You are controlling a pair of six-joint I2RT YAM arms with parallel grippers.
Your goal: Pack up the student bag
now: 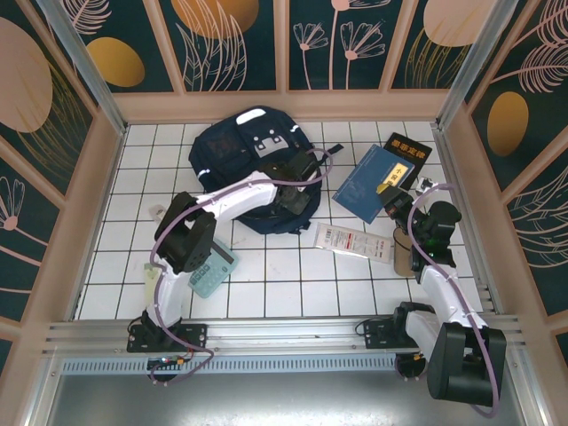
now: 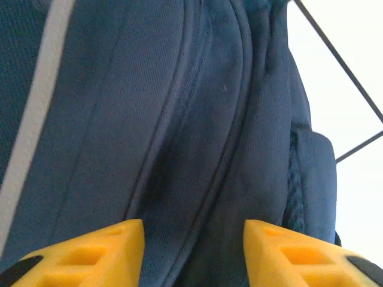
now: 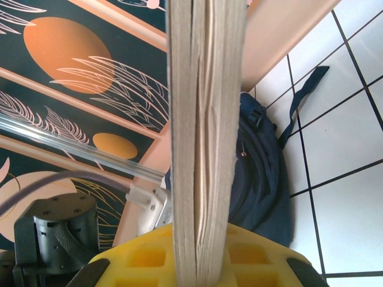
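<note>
Student bag fabric lies just beyond the left gripper, whose yellow fingers stand apart with nothing between them. The right gripper is clamped on a book held flat. From above, the student bag sits at twelve o'clock on the tiled table and the right gripper at three o'clock.
</note>
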